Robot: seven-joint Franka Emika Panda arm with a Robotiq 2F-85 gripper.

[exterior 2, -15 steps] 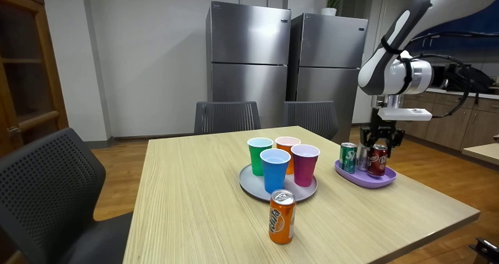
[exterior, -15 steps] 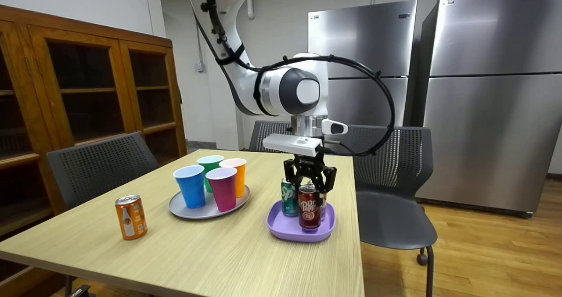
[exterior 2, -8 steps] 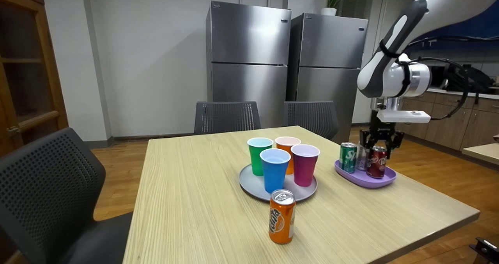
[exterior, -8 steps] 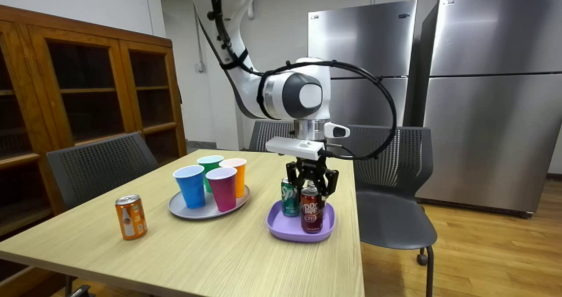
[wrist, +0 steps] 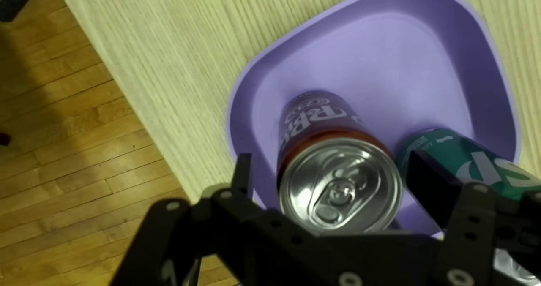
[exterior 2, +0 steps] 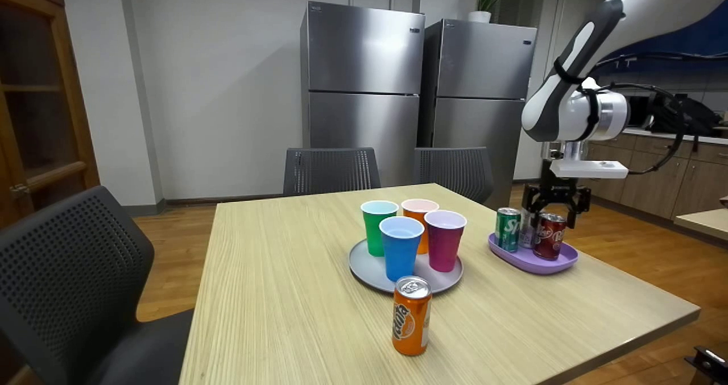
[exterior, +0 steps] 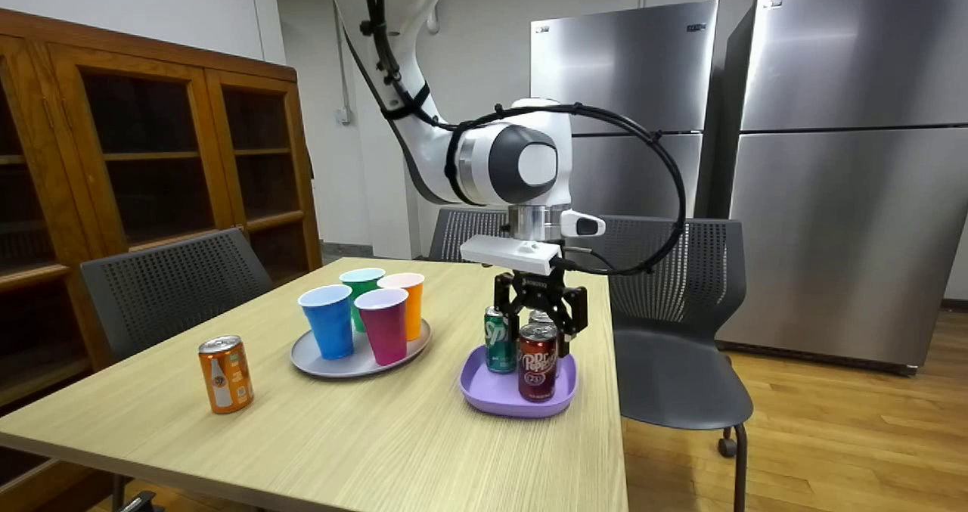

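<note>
A dark red Dr Pepper can [exterior: 538, 368] stands upright on a purple tray [exterior: 491, 400], with my gripper [exterior: 540, 338] open around its top. In the wrist view, gaps show between the Dr Pepper can [wrist: 340, 189] and both fingers [wrist: 241, 172], so neither grips it. A green Sprite can [wrist: 469, 159] is close beside the right-hand finger in that view; whether they touch I cannot tell. Behind the red can, a silvery can [exterior 2: 527, 234] also stands on the tray, largely hidden in both exterior views.
A grey plate [exterior: 318, 364] holds several coloured cups, among them a blue cup [exterior 2: 401, 248] and a magenta cup [exterior 2: 445, 243]. An orange Fanta can [exterior 2: 412, 317] stands on the table [exterior: 340, 444]. The tray sits near a table edge, with a dark chair [exterior: 673, 361] just beyond.
The gripper came down slightly with the Dr Pepper can, which now rests lower on the tray. Its fingers have since spread away from the can's sides.
</note>
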